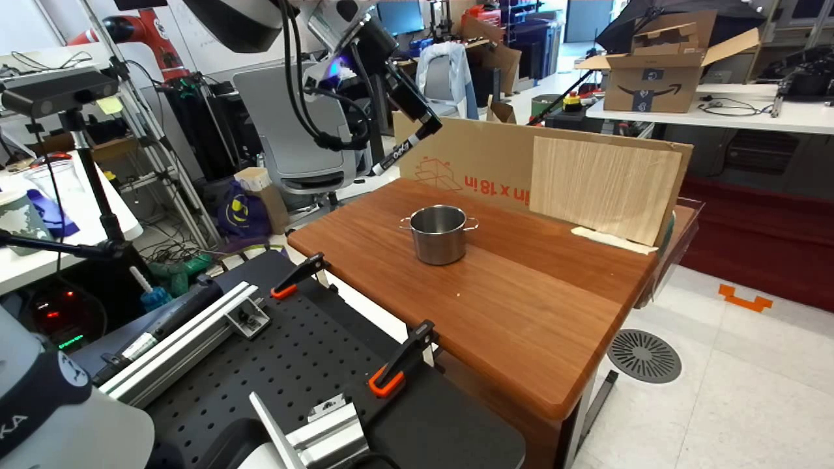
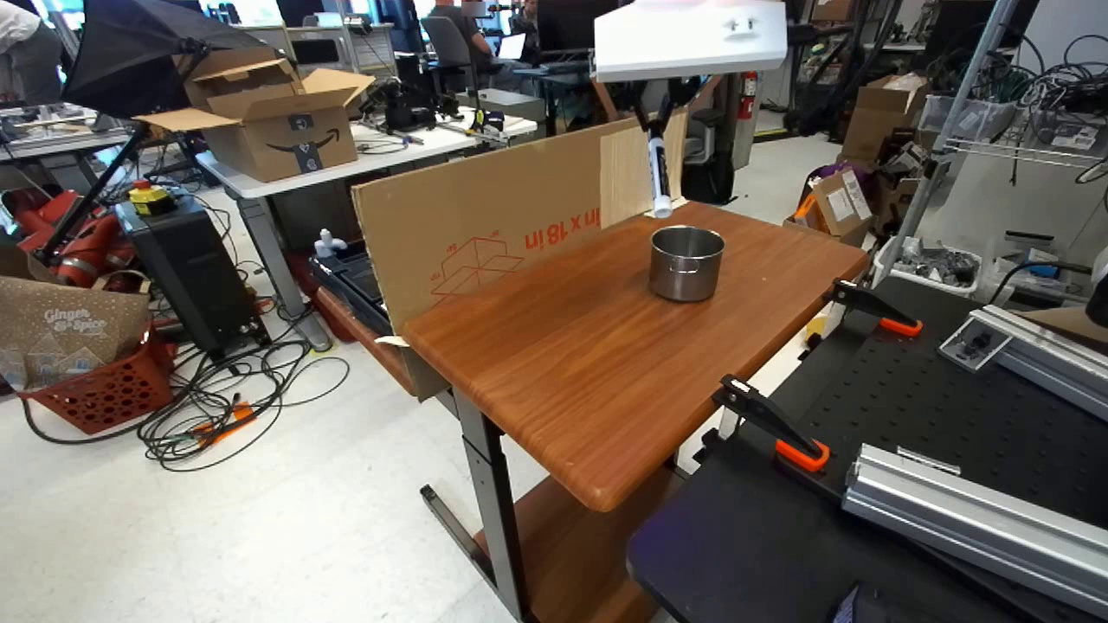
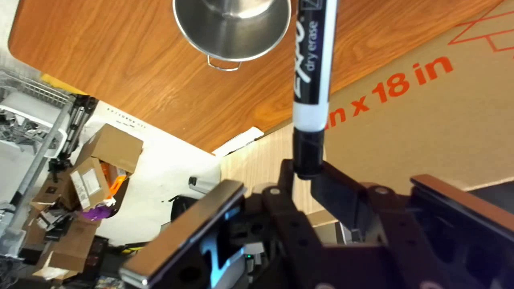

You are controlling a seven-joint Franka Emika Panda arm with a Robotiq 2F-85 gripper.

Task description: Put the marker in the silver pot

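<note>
The silver pot [image 1: 440,246] stands upright on the brown wooden table and shows two thin wire side handles; it also shows in an exterior view [image 2: 686,275] and in the wrist view [image 3: 233,42]. The black-and-white marker [image 1: 395,156] hangs tilted in the air, higher than the pot's rim and apart from it. It also shows in an exterior view [image 2: 660,177] and in the wrist view [image 3: 314,64], where its far end is cut off by the top edge. My gripper [image 1: 429,126] is shut on the marker's black end, also seen in the wrist view [image 3: 306,168].
A cardboard sheet [image 1: 482,156] stands along the table's [image 1: 521,312] far edge, with a light wood panel [image 1: 603,185] against it. Black clamps with orange tips [image 1: 404,358] sit at the edge of the black perforated board [image 1: 293,365]. A grey chair [image 1: 293,117] stands behind.
</note>
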